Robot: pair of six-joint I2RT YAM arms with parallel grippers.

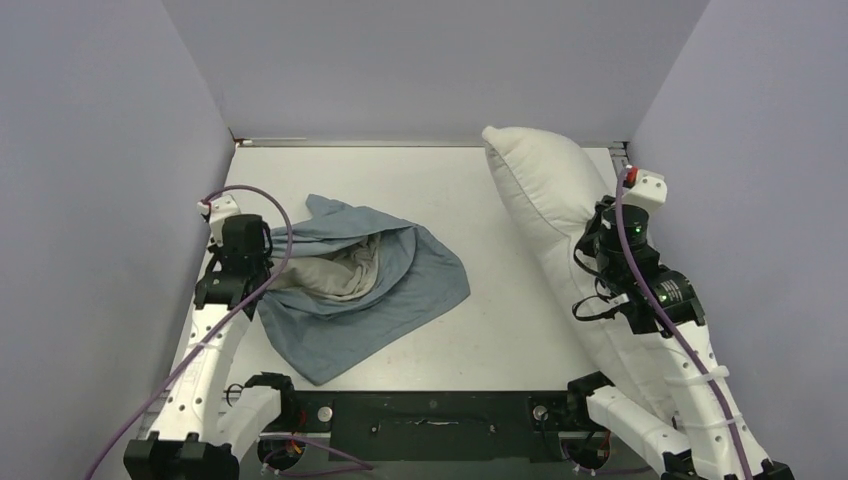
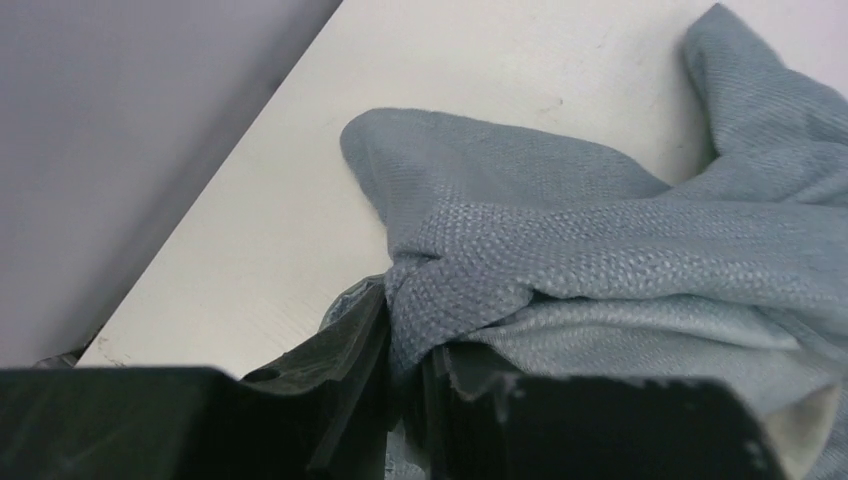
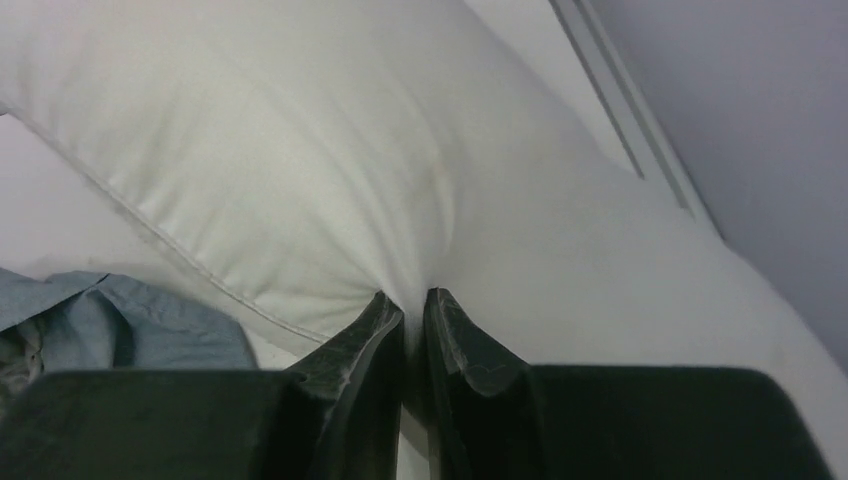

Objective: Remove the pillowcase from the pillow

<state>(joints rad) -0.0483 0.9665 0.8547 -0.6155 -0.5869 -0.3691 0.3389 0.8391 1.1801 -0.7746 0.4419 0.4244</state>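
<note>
The blue-grey pillowcase [image 1: 365, 285] lies crumpled on the left half of the table, its mouth gaping and a pale lining showing. My left gripper [image 1: 262, 252] is shut on its left edge, and the pinched fold of cloth [image 2: 470, 270] shows in the left wrist view. The white pillow [image 1: 545, 215] is outside the case, standing tilted along the right side. My right gripper [image 1: 590, 250] is shut on a pinch of the pillow's cover [image 3: 330, 170]. A corner of the pillowcase [image 3: 120, 320] shows at the left of the right wrist view.
The white table [image 1: 480, 330] is walled by grey panels at the left, back and right. A metal rail [image 1: 420, 143] runs along the back edge. The black base bar [image 1: 430, 425] sits at the near edge between the arms.
</note>
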